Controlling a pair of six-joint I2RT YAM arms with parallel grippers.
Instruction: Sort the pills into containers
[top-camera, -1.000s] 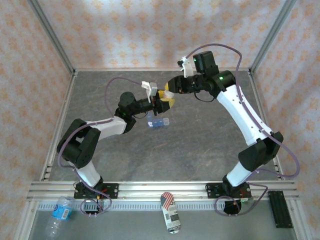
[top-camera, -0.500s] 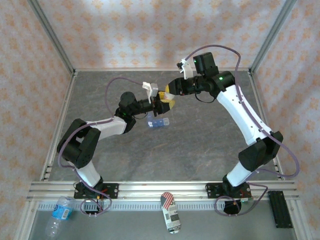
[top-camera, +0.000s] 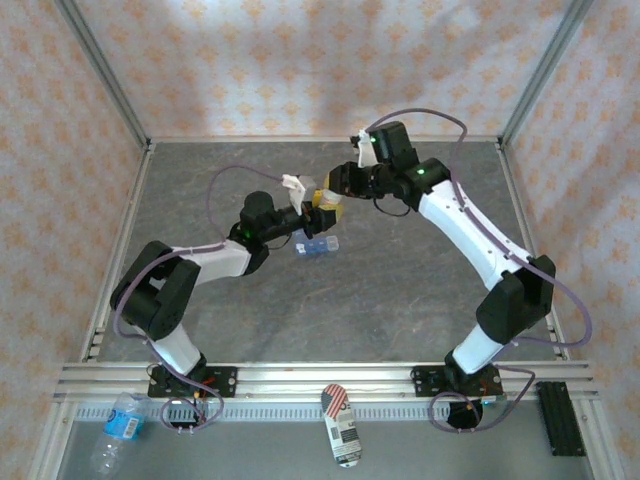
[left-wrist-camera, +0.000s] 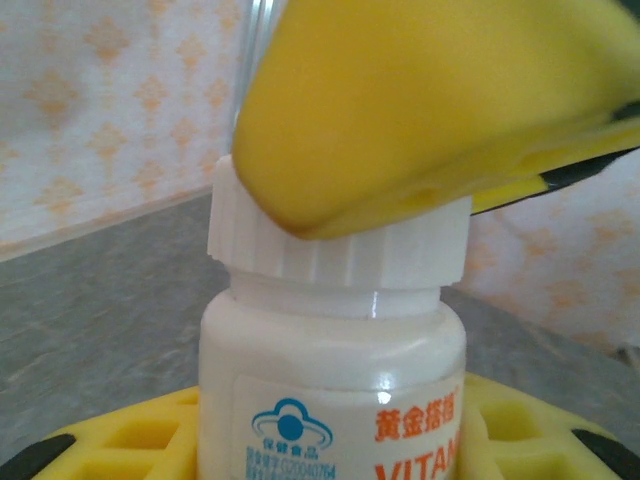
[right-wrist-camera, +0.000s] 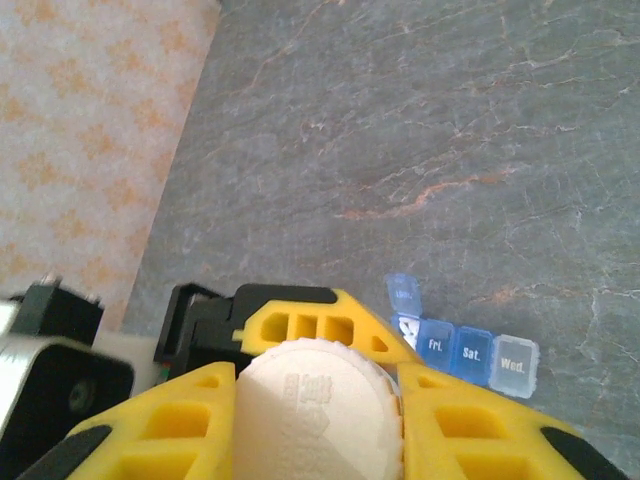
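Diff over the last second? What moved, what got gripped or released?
On the right arm, wrist and forearm swung left; right gripper stays shut on the white ribbed cap; left gripper keeps holding the small white plastic bottle, now lower and slightly turned. Nothing grabbed or released. Unmoved: translucent blue plastic pill organiser.

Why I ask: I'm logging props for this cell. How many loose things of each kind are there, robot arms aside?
Blue pill organiser: 1
White pill bottle: 1
Clear water bottle: 1
Flag-printed item, kind unclear: 1
Black block: 1
Total: 5
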